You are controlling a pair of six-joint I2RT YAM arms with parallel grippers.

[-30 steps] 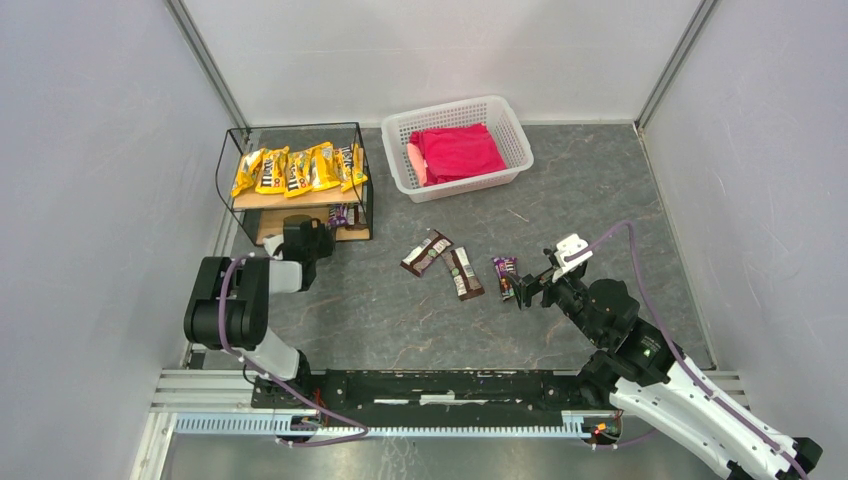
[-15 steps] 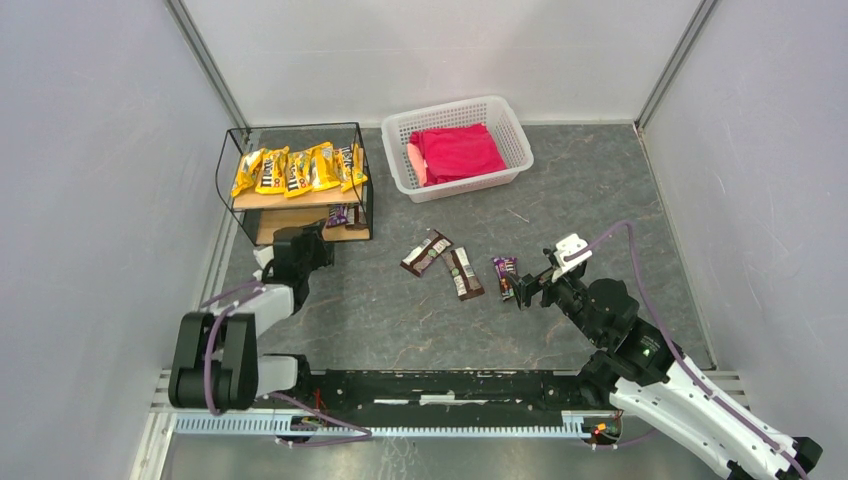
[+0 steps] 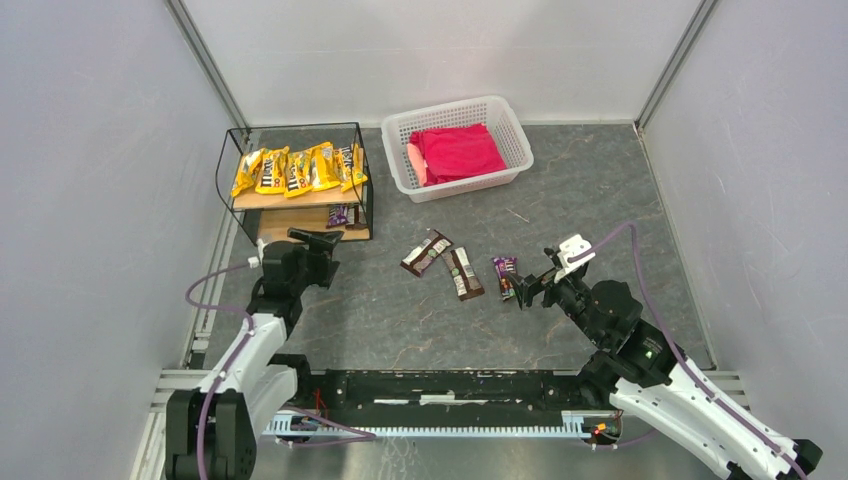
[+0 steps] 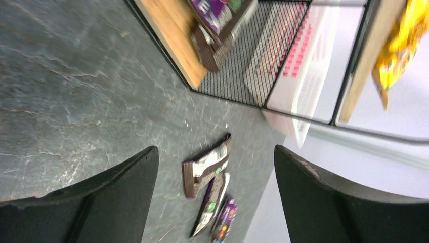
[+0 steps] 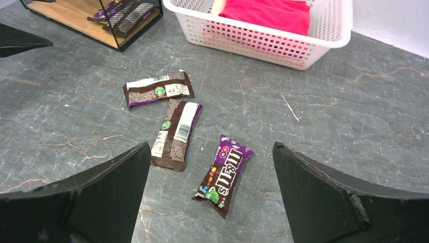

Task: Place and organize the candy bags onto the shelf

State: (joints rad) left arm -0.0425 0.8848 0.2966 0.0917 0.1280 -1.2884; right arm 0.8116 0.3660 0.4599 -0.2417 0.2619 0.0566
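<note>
1. The left end effector (image 3: 320, 250) hangs just in front of the near edge of the shelf (image 3: 285, 222), its jaws wide with nothing between them.
2. The right end effector (image 3: 520, 291) is wide and empty, high over the desk (image 3: 600, 190), just right of a purple candy bag (image 5: 224, 174).
3. A brown candy bag (image 5: 158, 88) lies flat towards the shelf. A second brown bag (image 5: 176, 134) lies between it and the purple one.
4. Yellow candy bags (image 3: 298, 170) line the top board, some overhanging its front edge. Dark bags (image 3: 340, 214) lie at the lower board's right end.
5. Bare desk separates the shelf from the loose bags.
6. A white basket (image 3: 400, 125) holding a red cloth (image 3: 455, 150) stands near the shelf's right side.
</note>
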